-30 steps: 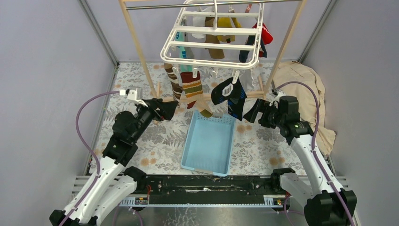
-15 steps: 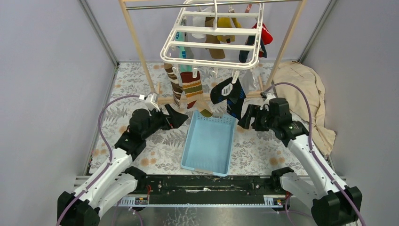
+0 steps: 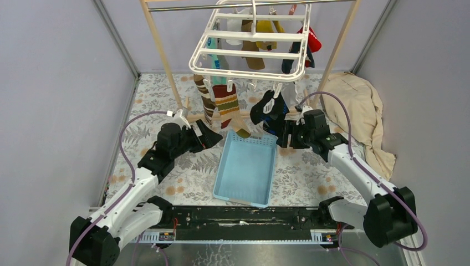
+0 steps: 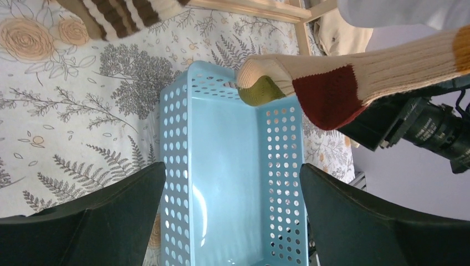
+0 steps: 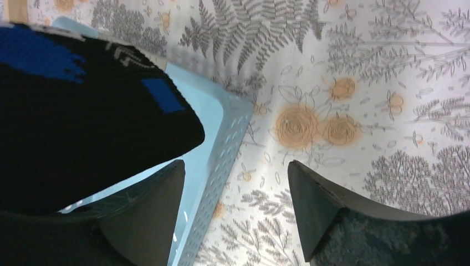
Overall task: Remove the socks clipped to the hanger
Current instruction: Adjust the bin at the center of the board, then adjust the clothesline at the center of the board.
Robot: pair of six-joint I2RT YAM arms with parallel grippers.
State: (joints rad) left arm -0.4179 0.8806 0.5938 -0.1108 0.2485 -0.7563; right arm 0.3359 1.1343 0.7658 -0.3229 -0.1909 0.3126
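Swinging my right arm (image 3: 343, 158) left, I reach black sock (image 3: 260, 114), right jaws apart; left jaws apart too; nothing unclipped yet.

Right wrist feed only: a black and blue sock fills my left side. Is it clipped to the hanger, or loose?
Observer: Clipped; the black sock hangs from a clip on the near edge of the hanger.
Operator: Where's the left gripper?
Observer: The left gripper is open, aimed along the blue basket.
Operator: Anything over the basket?
Observer: The olive toe of a beige sock hangs at its far end.
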